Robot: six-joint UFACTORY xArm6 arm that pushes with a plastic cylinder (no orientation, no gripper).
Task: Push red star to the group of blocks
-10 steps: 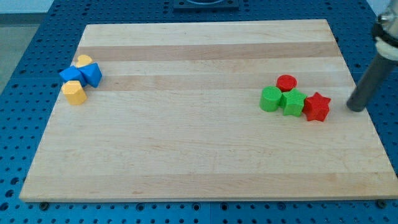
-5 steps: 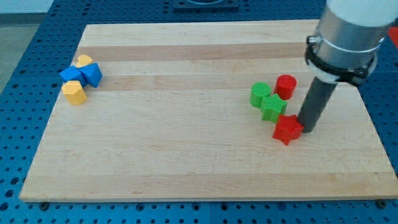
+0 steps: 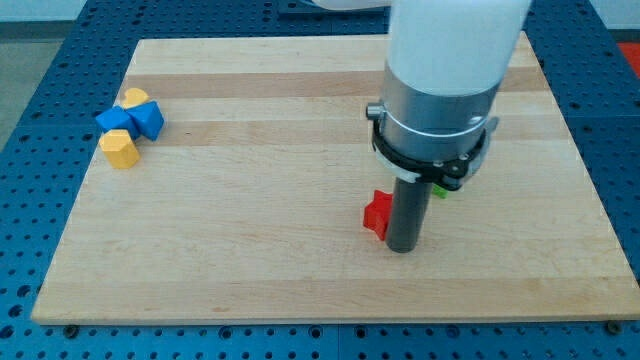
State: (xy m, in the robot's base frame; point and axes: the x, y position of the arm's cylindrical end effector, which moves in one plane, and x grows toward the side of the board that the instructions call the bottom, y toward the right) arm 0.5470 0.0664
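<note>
The red star (image 3: 377, 214) lies on the wooden board (image 3: 250, 250), right of centre, partly hidden behind my rod. My tip (image 3: 402, 248) rests on the board touching the star's right side. At the view's left sits a group of blocks: a yellow block (image 3: 133, 98) on top, two blue blocks (image 3: 113, 121) (image 3: 148, 120) in the middle, and a yellow block (image 3: 121, 149) below. A sliver of a green block (image 3: 439, 188) shows at the right of the arm's collar. The other green block and the red cylinder are hidden behind the arm.
The large grey arm body (image 3: 445, 70) covers the board's upper right. The board lies on a blue perforated table (image 3: 30, 100).
My rod has swept leftward and down across the board, pushing the red star left, away from the green blocks. The arm now hides the green and red blocks. The left group has not moved.
</note>
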